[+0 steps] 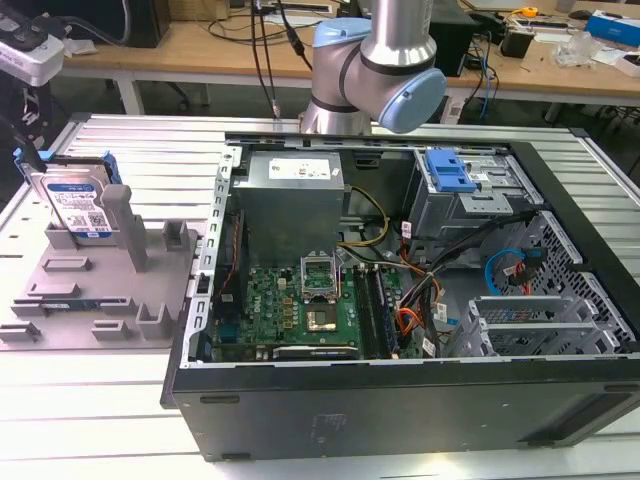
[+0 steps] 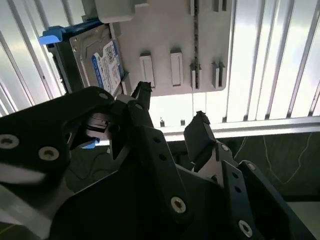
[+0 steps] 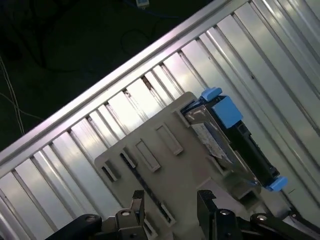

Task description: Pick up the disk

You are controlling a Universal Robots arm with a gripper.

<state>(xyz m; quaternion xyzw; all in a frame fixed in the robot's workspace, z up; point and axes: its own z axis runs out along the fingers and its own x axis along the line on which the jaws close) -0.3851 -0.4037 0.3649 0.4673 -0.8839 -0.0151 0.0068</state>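
Exterior view: the disk (image 1: 78, 205) stands up on its edge in the grey fixture (image 1: 100, 300), on the exterior view's left; the fixture lies on the ribbed metal tabletop (image 1: 100, 400)
Computer case: the open black computer case (image 1: 400, 430) sits just beside the fixture, on the exterior view's right; a green board (image 1: 290, 310) lies inside it
Robot arm: its silver and blue joint (image 1: 385, 60) is behind the case
Second wrist view: the hand (image 2: 172, 107) hangs over the fixture (image 2: 170, 40); its two black fingers (image 2: 199, 132) are apart, with nothing between them; the disk (image 2: 100, 65) is near the hand but not touching it
First wrist view: the hand (image 3: 172, 202) is over the fixture (image 3: 150, 165); the disk (image 3: 212, 142) shows its white and blue label and its blue side rails
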